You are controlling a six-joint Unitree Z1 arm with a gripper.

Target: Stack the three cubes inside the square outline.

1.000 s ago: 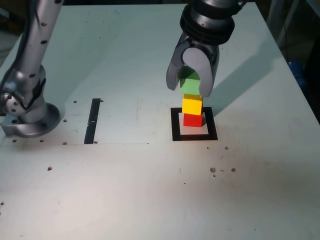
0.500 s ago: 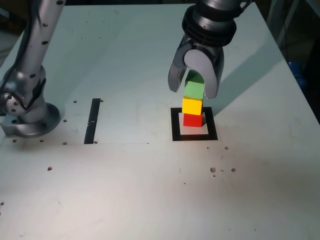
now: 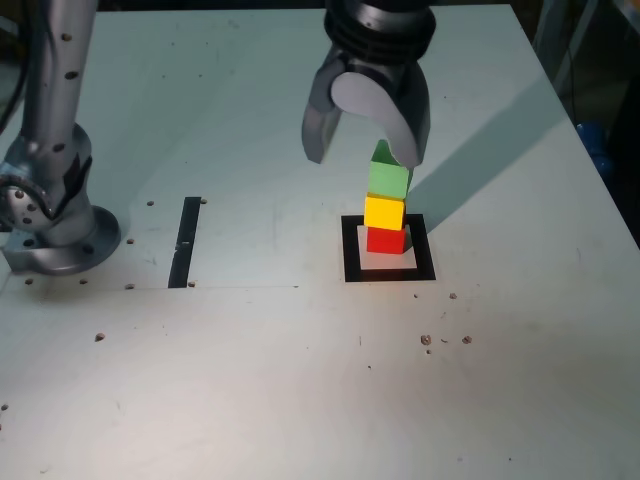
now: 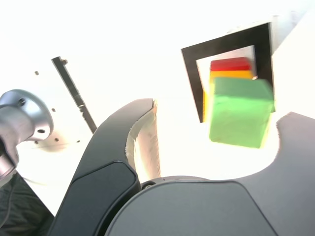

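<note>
With its fingers [image 3: 318,135] spread and empty, the gripper [image 3: 362,162] should lift straight clear of the green cube [image 3: 388,181], which tops the stack just below it in the exterior view, without brushing it.

No readable text, labels, numbers or signs appear anywhere.

Lab or workshop; robot arm base [image 3: 65,240], pale scuffed tabletop [image 3: 250,370].
</note>
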